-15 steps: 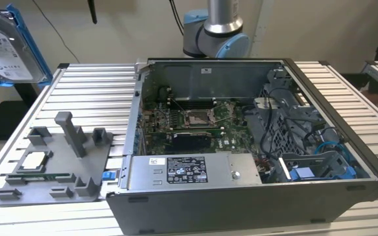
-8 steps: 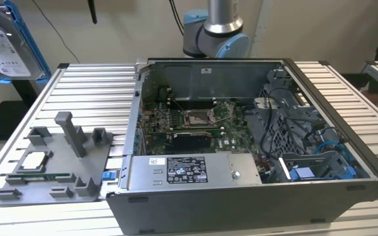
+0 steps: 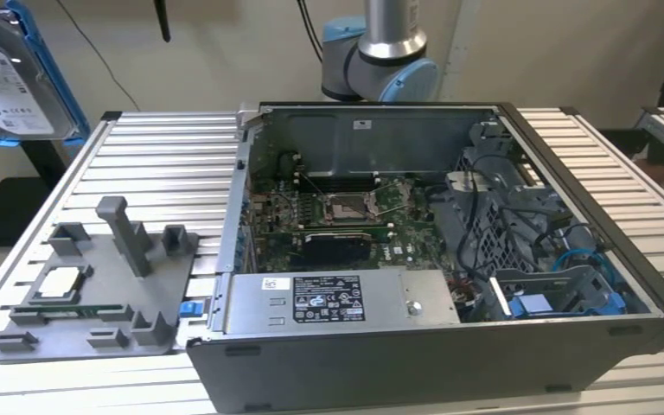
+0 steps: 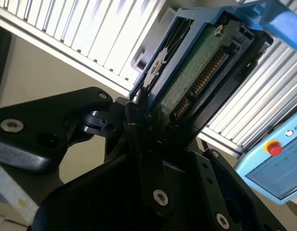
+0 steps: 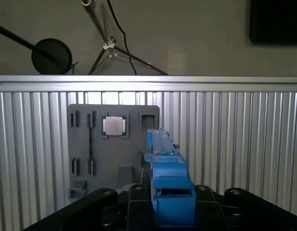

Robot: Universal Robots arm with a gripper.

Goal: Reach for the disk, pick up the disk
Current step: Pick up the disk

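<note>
The disk (image 3: pixel 9 78), a silver-grey drive with a white label in a bright blue bracket, hangs in the air at the exterior view's upper left, well above the table. In the second wrist view my gripper (image 4: pixel 144 120) is shut on the disk (image 4: pixel 196 72), whose green circuit side faces the camera. In the first wrist view the disk (image 5: pixel 163 154) stands edge-on between the black fingers (image 5: pixel 136 195) of the gripper (image 5: pixel 168 195), above the grey fixture plate.
An open computer case (image 3: pixel 609 259) with motherboard and cables lies on the slatted metal table (image 3: pixel 159 164). A grey fixture plate (image 3: pixel 113 294) with a small square silver chip (image 3: pixel 58 281) sits on the exterior view's left. The arm's base (image 3: pixel 379 60) stands behind the case. A blue pendant (image 4: pixel 278 159) lies nearby.
</note>
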